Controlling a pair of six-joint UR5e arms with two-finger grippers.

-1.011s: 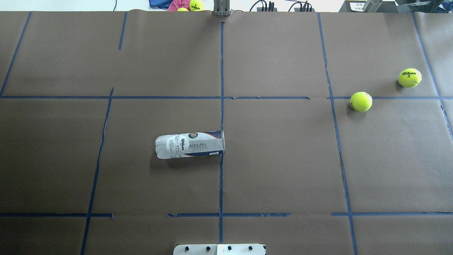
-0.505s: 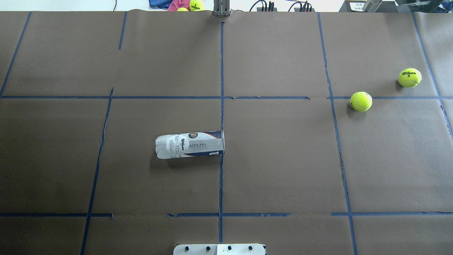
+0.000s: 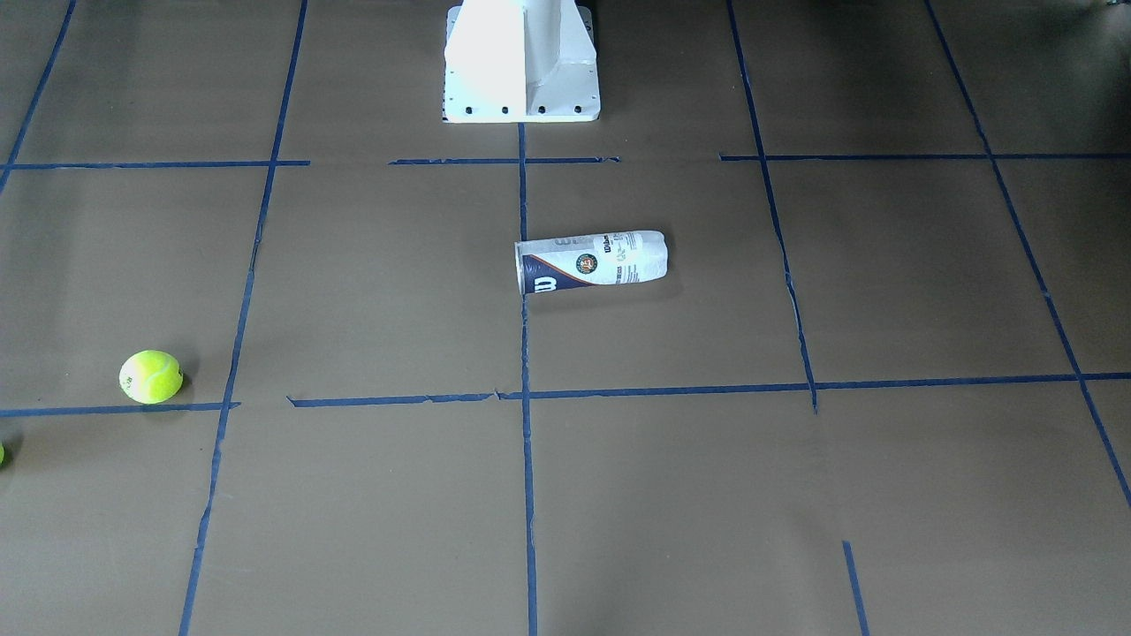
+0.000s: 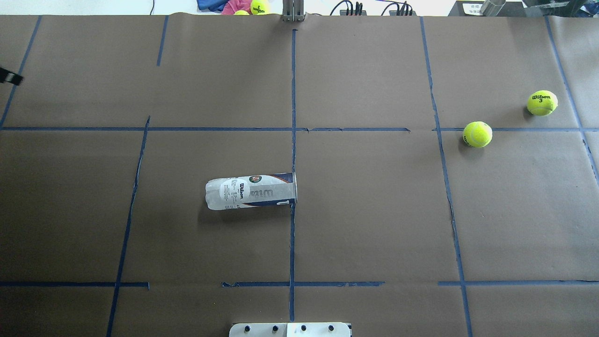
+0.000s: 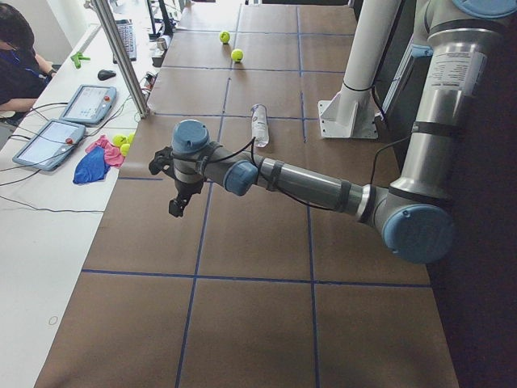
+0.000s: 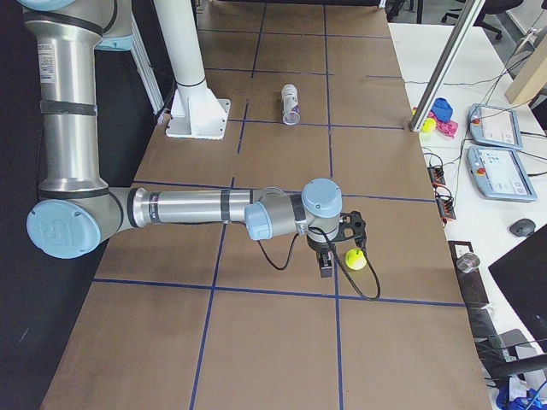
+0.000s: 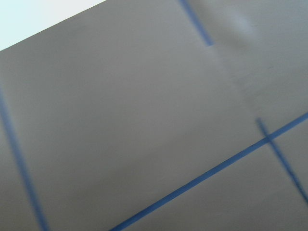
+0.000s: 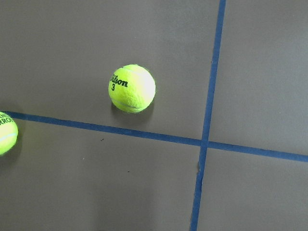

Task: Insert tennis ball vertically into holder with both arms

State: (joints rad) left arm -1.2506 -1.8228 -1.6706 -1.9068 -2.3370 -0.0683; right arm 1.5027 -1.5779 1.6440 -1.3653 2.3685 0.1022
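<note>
The holder (image 4: 251, 192) is a clear can with a white and navy label. It lies on its side mid-table with its open end toward the centre tape line, and also shows in the front view (image 3: 590, 261). Two tennis balls (image 4: 477, 134) (image 4: 542, 103) rest at the far right. The right wrist view looks down on the "3" ball (image 8: 132, 88). My right gripper (image 6: 329, 260) hovers near a ball (image 6: 355, 260); it is open. My left gripper (image 5: 179, 206) hangs over the left end, with only a black tip at the overhead edge (image 4: 9, 77); it is open.
The white pedestal base (image 3: 521, 62) stands at the near middle edge. A metal post (image 4: 293, 11), spare balls (image 4: 259, 6) and cloths lie past the far edge. Blue tape lines grid the brown table (image 4: 374, 210). An operator sits beside tablets (image 5: 48, 133).
A black tip of my left gripper has come into the overhead view at the left edge. The holder and both balls have not moved.
</note>
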